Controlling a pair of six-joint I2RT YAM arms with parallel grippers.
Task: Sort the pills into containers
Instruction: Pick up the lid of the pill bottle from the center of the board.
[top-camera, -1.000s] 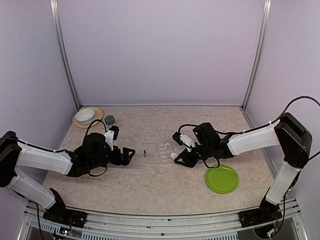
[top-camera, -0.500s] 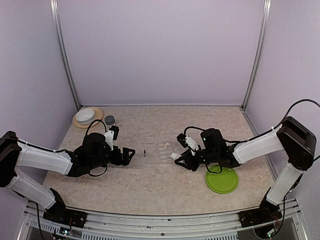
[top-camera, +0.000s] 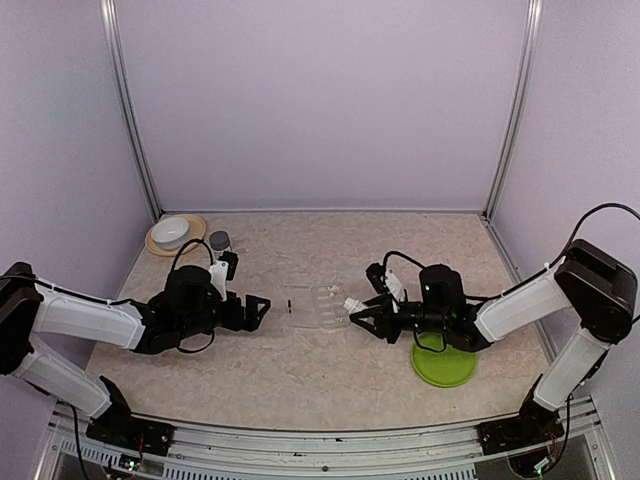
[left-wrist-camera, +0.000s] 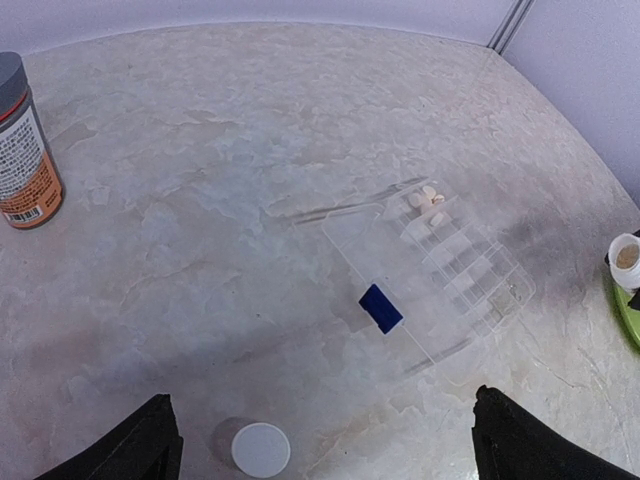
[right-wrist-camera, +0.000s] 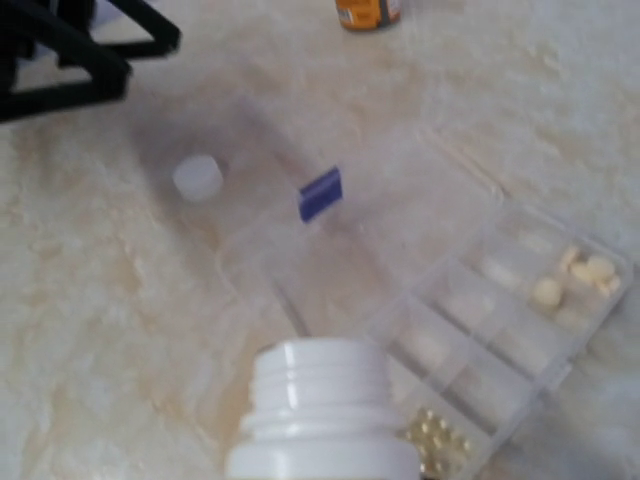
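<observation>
1. Though it is clear plastic and nearly lost against the mottled beige table (top-camera: 300, 370), the container (top-camera: 318, 303) shows as a flat rectangular box. Thin walls split it into a row of small compartments. A smooth undivided panel lies along one side and bears a dark blue mark (left-wrist-camera: 380, 308)
2. The pills (left-wrist-camera: 428, 198) are small, rounded, whitish pieces that sit together in an end compartment of the box. The right wrist view also shows tiny round yellowish beads (right-wrist-camera: 435, 435) in the compartment nearest the camera
3. The right gripper (top-camera: 353, 312) is clamped on a small white bottle (right-wrist-camera: 320, 410) of smooth opaque plastic with a ridged threaded neck and no cap. It holds the bottle low, mouth towards the right end of the container and just beside it. Its fingers are hidden in its own wrist view
4. The left gripper (left-wrist-camera: 322, 400) has its matt black fingers spread wide apart and holds nothing. It hangs low over the table to the left of the container, apart from it. A round white cap (left-wrist-camera: 260, 449) lies flat on the table between the two fingers
5. A cylindrical orange-labelled bottle (left-wrist-camera: 22, 150) with a grey cap stands upright well to the left of the box
6. A glossy round green plate (top-camera: 443, 362) lies under the right arm. A white bowl (top-camera: 172, 232) rests on a tan plate (top-camera: 153, 245) in the far left corner
</observation>
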